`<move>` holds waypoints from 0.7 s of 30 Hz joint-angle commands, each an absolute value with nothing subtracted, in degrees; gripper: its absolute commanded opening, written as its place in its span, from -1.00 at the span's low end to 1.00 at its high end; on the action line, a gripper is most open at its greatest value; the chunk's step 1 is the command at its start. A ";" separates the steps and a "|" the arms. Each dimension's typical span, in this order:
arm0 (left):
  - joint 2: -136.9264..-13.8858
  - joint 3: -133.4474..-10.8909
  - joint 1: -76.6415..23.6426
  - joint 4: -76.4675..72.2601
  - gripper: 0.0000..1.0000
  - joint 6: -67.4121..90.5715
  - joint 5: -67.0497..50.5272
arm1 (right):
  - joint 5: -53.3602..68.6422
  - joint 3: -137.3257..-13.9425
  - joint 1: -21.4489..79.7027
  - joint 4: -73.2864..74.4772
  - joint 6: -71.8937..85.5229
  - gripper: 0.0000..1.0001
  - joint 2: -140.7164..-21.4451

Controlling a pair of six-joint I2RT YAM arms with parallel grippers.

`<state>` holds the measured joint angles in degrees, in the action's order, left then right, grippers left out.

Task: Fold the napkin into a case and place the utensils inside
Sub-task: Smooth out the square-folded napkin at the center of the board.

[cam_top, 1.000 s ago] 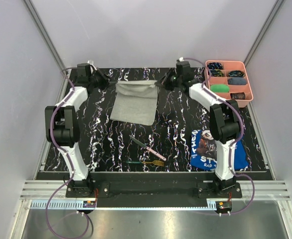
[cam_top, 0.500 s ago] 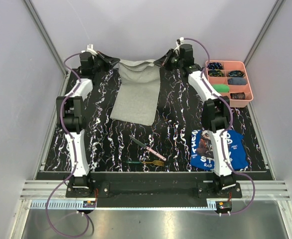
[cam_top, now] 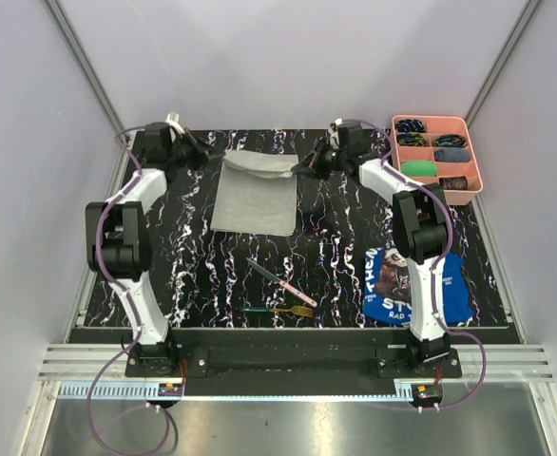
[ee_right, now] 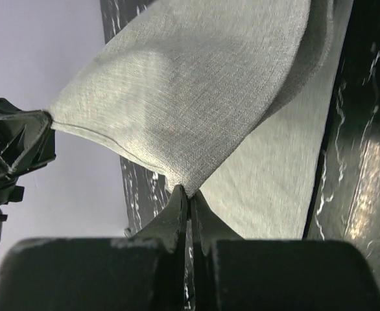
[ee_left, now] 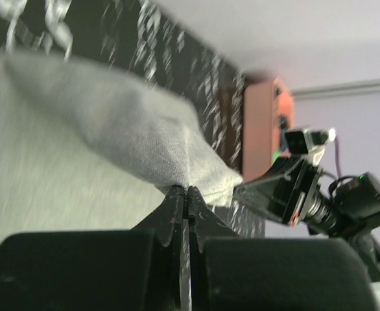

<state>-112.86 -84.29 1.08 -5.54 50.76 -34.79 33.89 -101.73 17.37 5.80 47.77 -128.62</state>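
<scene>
Pinching the napkin's far corners are left tool and right tool.

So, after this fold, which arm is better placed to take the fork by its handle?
Left, probably: the fork has its green handle on that side, tines to the right. But left gripper and right gripper both hold the napkin.

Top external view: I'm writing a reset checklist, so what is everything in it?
napkin: 1, light grey, far middle, far edge pinched up at both corners
knife: 1, pink handle, dark blade, near middle
fork: 1, green handle, gold tines, just nearer than knife
blue cloth: 1, white lettering, near right
tray: 1, pink, far right corner, compartments filled
table: 1, black, white marbling
left claw, right claw: 2, black, shut on napkin's far corners
</scene>
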 commanded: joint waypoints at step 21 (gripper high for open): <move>-97.82 -61.95 1.67 18.28 -1.00 34.28 -24.96 | 37.44 -79.19 22.15 0.88 44.47 -1.00 -116.72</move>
<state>-98.30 -59.77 1.08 16.27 37.45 -27.51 36.67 -79.68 22.28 3.14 46.04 -120.03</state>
